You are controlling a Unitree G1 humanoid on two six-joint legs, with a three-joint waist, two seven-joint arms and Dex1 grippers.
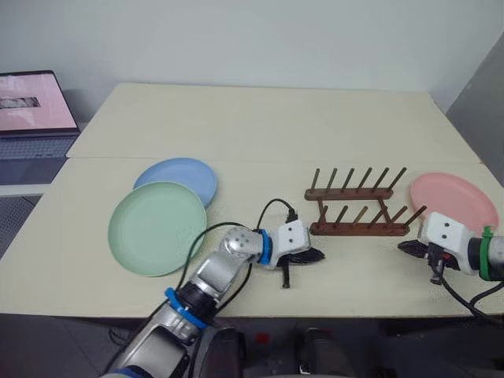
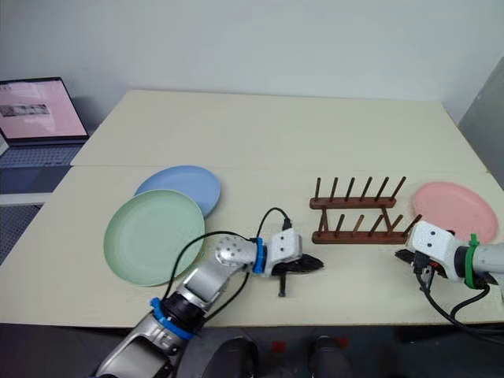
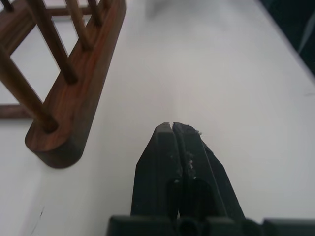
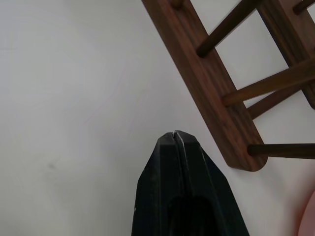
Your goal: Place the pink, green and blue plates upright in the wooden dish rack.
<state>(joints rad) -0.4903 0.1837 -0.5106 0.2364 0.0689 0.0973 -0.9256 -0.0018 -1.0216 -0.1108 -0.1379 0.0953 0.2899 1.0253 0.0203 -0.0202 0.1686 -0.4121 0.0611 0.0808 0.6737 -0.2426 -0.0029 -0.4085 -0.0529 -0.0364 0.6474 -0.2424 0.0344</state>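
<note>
At the left of the frame, a round mint green plastic plate [image 1: 157, 227] lies flat on the pale tabletop [image 1: 260, 126], with its far rim over the edge of a round light blue plastic plate [image 1: 183, 176]. In the lower middle, the left hand [image 1: 313, 256] is pinched closed and holds nothing. Just to its right stands the small dark brown wooden dish rack [image 1: 358, 205], with no plates in it. The right hand [image 1: 409, 247] is also closed and empty, near the rack's right end. A round pink plastic plate [image 1: 454, 200] lies flat at the far right. Both hands sit close to the rack, so a quick swing could knock it out of place.
</note>
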